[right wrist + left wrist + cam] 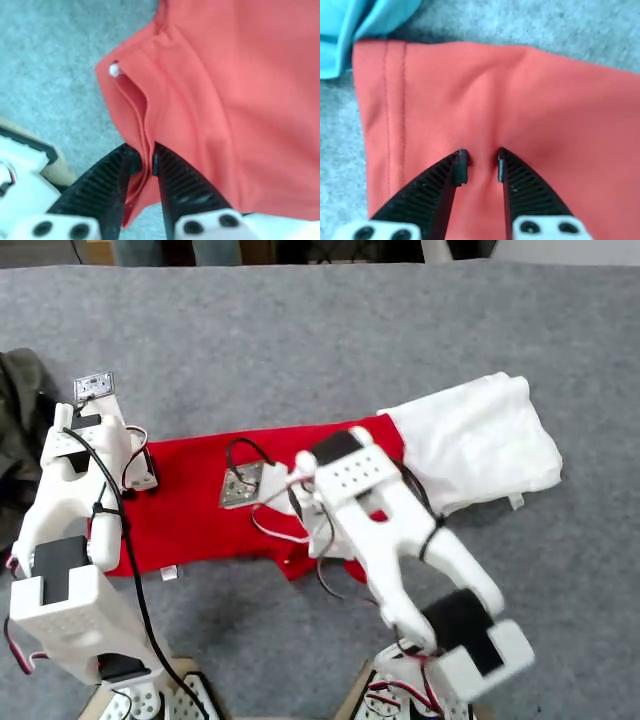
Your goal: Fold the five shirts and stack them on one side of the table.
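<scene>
One red shirt (200,520), one white shirt (480,440)

Red shirt (195,518) — smooth matt cloth; table (300,350) — rough grey felt.

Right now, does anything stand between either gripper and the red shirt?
Nothing visible does. The right gripper is shut on a fold at the edge of the red shirt, and the left gripper sits on its cloth, jaws slightly apart. The white shirt lies at one end.
</scene>
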